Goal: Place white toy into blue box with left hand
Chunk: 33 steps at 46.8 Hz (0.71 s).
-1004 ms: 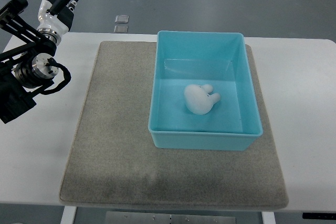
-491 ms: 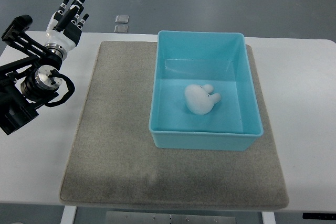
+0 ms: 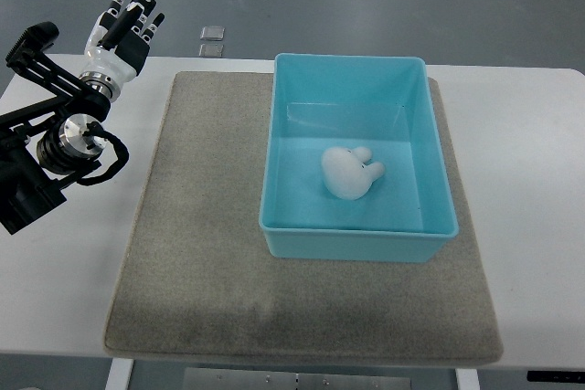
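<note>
While the white toy (image 3: 350, 172) lay on the floor of the blue box (image 3: 356, 239), roughly at its middle and clear of all four walls, nothing touched it. The toy was a rounded lump with two short stubs pointing toward the right wall of the box. The box itself was an open rectangular tub, upright, and it sat on the right half of a grey mat (image 3: 201, 253), its far wall near the mat's far edge and its right wall close to the mat's right edge. The mat covered most of the middle of the white counter (image 3: 530, 180), leaving bare strips along the counter's left and right edges.

The left hand (image 3: 123, 25) stood at the far left corner of the counter, well apart from the box and raised above the surface. Its fingers (image 3: 137, 2) were extended and slightly spread, pointing away toward the far edge, and they held nothing. Its black arm came in from the left edge, with a looped cable at the wrist joint. On the floor beyond the counter's far edge sat two small square plates (image 3: 212, 40).
</note>
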Each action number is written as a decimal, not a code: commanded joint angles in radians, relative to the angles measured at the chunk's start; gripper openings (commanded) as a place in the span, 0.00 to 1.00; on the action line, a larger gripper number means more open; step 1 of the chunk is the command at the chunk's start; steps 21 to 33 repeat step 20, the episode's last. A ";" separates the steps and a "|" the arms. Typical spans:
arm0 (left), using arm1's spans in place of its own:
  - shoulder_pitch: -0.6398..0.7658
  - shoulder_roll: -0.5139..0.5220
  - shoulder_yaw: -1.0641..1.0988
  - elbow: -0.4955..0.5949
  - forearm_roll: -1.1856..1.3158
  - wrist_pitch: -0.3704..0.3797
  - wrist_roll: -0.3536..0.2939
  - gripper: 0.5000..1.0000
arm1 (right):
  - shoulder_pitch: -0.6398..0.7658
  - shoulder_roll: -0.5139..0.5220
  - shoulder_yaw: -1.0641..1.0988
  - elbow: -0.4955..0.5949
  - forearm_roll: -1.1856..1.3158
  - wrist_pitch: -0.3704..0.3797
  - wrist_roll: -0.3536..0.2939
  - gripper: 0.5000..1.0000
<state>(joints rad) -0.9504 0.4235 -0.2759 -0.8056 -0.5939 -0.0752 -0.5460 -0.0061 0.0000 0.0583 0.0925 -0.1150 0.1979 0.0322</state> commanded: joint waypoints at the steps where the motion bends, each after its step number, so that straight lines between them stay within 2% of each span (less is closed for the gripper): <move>1: 0.002 0.000 0.000 0.008 -0.001 0.005 0.000 0.99 | 0.000 0.000 0.002 0.001 0.000 0.000 0.000 0.87; 33: -0.002 -0.012 -0.002 0.013 -0.001 0.005 -0.003 0.99 | 0.000 0.000 0.000 0.003 -0.005 0.002 0.000 0.87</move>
